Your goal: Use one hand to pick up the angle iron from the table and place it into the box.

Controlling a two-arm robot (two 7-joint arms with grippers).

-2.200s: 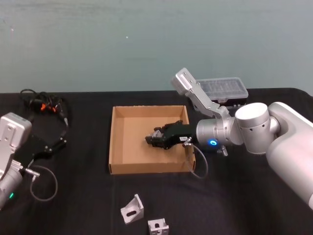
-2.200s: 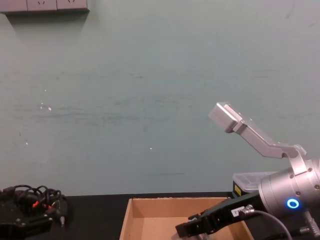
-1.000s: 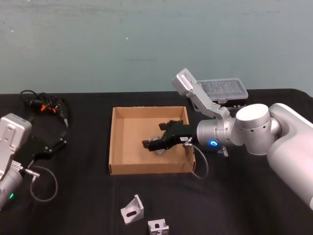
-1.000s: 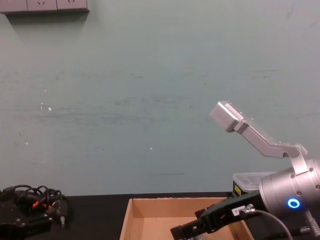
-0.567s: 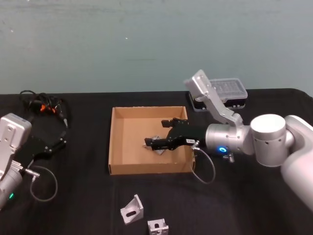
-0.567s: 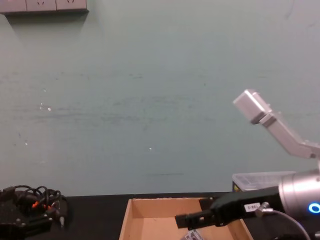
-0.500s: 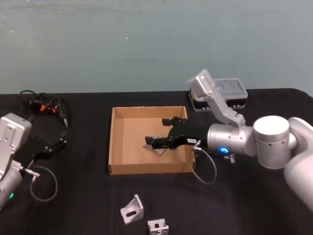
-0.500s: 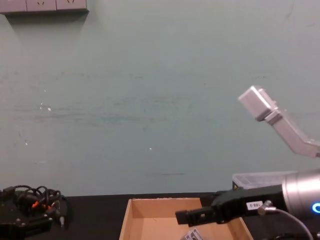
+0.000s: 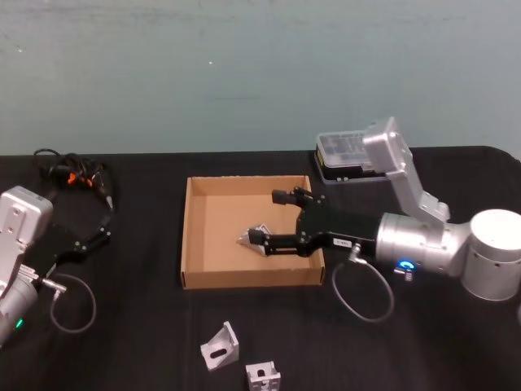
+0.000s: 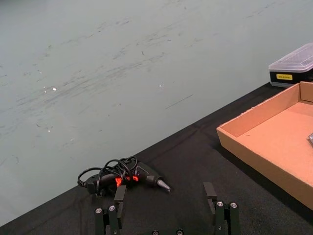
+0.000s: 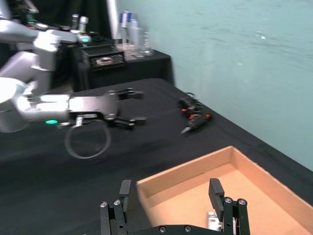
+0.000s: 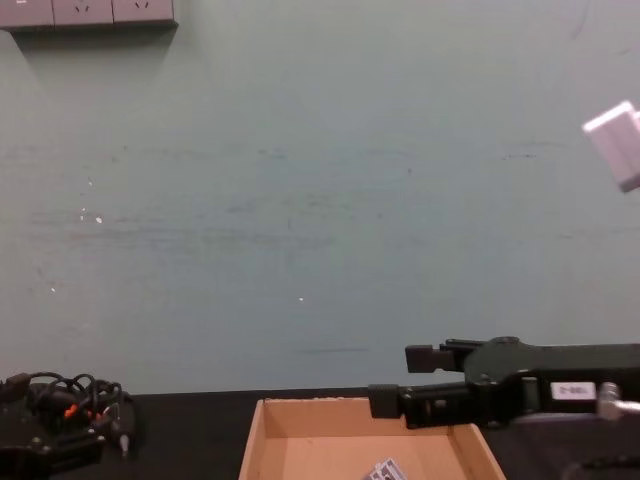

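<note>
head view: the right gripper [image 9: 267, 218] hangs over the right half of the cardboard box [image 9: 189, 236], reaching in across its right wall. its fingers are spread wide and nothing sits between them. one angle iron [image 9: 259, 231] lies on the box floor by the tip of the nearer finger; whether they touch cannot be settled from this view. in the chest view the same piece rests on the floor below the fingers and apart from them, so it is judged free of the grip and delivered.

two further pieces stand on the black table [image 9: 423, 350]: a second angle iron [image 9: 220, 349] and a third angle iron [image 9: 263, 377], close together, outside the box's near wall.

finding for the next move: both pieces lie toward the robot from the right gripper and a little to its left, so the hand must clear the near wall before descending. neither piece shows a marked long axis; the second angle iron turns a slotted face toward the robot.

left wrist view: the left gripper [image 10: 164, 188] sits parked at the table's left, fingers apart, empty, well away from both pieces. the right arm is judged the nearer.
</note>
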